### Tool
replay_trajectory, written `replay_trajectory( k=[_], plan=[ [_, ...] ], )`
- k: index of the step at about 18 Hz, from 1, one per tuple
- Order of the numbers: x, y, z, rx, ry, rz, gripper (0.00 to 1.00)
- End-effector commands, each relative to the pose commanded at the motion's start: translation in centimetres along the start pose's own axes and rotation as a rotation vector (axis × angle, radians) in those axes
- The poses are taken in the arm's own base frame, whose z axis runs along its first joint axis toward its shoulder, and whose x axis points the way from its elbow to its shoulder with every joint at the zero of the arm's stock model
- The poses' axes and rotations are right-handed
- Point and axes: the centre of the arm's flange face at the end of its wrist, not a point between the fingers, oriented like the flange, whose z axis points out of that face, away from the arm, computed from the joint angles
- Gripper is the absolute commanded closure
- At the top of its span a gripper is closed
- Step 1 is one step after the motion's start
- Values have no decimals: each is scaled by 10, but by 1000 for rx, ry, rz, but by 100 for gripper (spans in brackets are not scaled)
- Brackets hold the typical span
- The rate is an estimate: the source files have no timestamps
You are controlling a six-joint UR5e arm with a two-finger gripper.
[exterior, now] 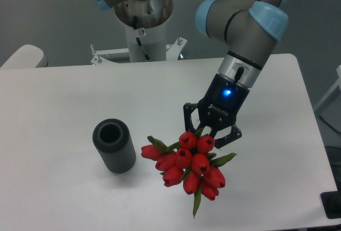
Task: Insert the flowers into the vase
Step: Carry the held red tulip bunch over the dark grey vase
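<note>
- Camera view looks down on a white surface (80,92) with the robot's base column (143,25) at the back edge.
- gripper (212,130) sits right over the flowers (189,164); its fingers look pinched on the bunch near the stem end, though the tulip heads hide the tips.
- vase (114,145) stands upright just left of the flowers, not touching them, mouth open.
- Nothing sits between vase and bunch.

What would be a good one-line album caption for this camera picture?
Robot gripper holding a bunch of red tulips above the white table, beside an empty dark grey vase.
</note>
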Motion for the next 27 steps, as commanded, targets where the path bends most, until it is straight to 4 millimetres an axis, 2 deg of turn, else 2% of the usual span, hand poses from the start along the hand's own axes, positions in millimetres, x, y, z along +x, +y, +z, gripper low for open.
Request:
replay_trajectory(
  k=[8, 13, 17, 21, 23, 27],
  plan=[
    [24, -8, 4, -1, 19, 3, 84],
    [52, -25, 22, 6, 44, -3, 84],
    [69, -31, 37, 7, 56, 23, 84],
    [74, -35, 36, 33, 84, 11, 84],
    [77, -41, 36, 104, 152, 25, 84],
    [69, -44, 16, 226, 233, 12, 84]
  ],
)
